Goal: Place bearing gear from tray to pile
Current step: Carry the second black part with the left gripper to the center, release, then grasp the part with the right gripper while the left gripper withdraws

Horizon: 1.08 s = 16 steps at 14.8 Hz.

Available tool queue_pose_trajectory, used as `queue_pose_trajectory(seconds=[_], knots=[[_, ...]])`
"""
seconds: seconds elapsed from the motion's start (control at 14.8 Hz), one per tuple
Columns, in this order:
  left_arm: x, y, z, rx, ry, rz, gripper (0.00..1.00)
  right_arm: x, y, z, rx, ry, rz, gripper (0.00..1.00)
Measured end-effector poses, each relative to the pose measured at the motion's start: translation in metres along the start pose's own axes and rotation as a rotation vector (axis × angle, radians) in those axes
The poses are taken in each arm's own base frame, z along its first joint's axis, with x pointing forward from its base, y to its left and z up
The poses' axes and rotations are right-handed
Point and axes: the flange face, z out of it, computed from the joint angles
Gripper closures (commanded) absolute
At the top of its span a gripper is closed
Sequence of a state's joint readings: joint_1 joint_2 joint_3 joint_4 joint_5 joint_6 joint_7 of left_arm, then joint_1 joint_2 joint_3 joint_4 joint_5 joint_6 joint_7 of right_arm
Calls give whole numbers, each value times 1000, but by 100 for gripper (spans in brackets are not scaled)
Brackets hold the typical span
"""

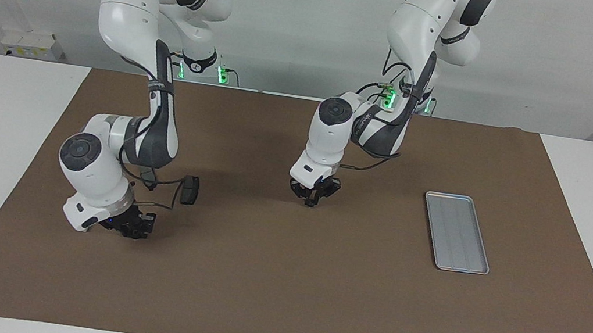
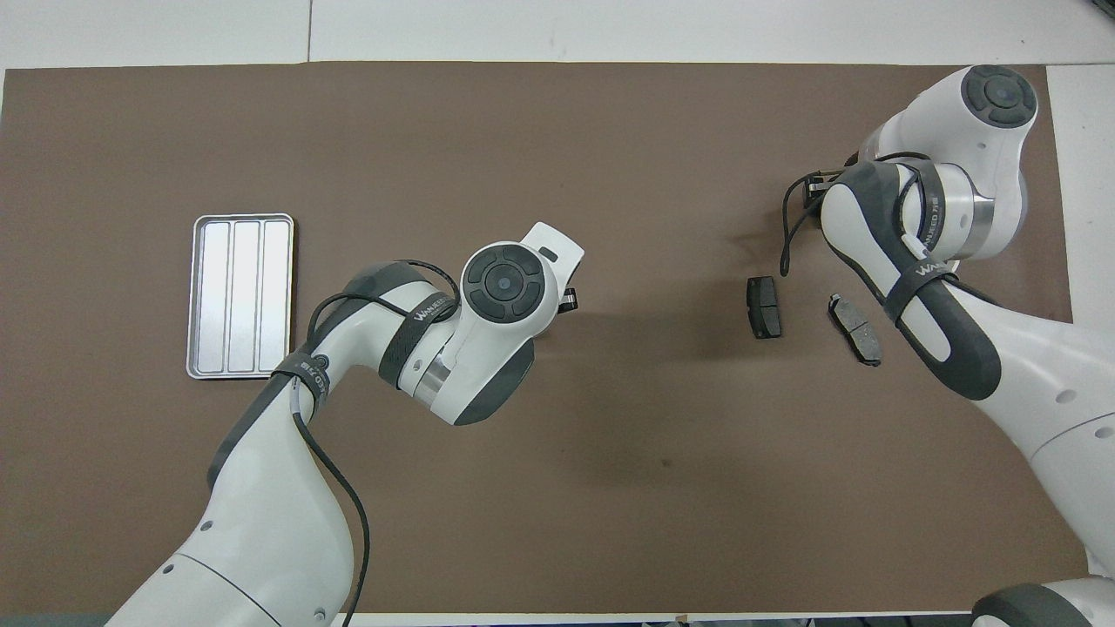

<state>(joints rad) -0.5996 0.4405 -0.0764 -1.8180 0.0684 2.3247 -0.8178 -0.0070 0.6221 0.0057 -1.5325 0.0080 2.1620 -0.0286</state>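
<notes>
The tray [image 1: 457, 233] [image 2: 240, 296] is seen at nine o'clock on the bench in the overhead view — bare. Two brake pads [image 2: 765, 306] lie at three o'clock. The jaws of the left gripper [image 1: 315, 191] are slightly open, and those of the right gripper [image 1: 132, 222] cannot be judged.

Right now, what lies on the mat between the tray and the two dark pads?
Only the left gripper, low over the mat. In both views, nothing else lies between the tray and the dark pads; the overhead view shows it best.
</notes>
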Motion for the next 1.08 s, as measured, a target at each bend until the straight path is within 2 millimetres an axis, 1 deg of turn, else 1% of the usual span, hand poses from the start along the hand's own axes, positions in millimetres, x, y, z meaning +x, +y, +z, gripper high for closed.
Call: queue_pose_trajectory(seconds=[0.14,0.2,0.27,0.34,0.41,0.47,0.61,0.68,0.81,0.88,0.95,1.02,1.08], knots=[[-1,-1,3,-5,6,-3,100,-2,-7,-15,1,-13,-10,0],[-1,-1,4,-6,7,-5,100,-4,-13,-29,0,-20,-19,0],[-1,-2,5,-5,8,-4,94,-6,-20,-46,-1,-27,-30,0],[-2,-2,6,-1,10,0,59,-11,-28,-65,-1,-34,-39,0],[-2,-2,6,1,14,4,13,-16,-37,-84,-2,-42,-38,0],[-2,-3,6,8,19,11,0,-22,-47,-102,-3,-52,-22,0],[-2,-3,7,19,28,23,0,-36,-75,-130,-8,-71,39,0],[-2,-4,7,21,29,25,0,-41,-91,-137,-12,-79,72,0],[2,-8,7,35,26,20,0,-47,-121,-140,-19,-85,137,0],[11,-15,2,48,24,21,0,-50,-136,-138,-23,-88,177,0],[27,-29,-9,58,23,33,0,-53,-151,-136,-27,-90,222,0],[51,-50,-25,56,34,40,0,-57,-169,-135,-32,-91,267,0],[77,-75,-47,51,54,34,0,-63,-190,-134,-36,-91,313,0]])
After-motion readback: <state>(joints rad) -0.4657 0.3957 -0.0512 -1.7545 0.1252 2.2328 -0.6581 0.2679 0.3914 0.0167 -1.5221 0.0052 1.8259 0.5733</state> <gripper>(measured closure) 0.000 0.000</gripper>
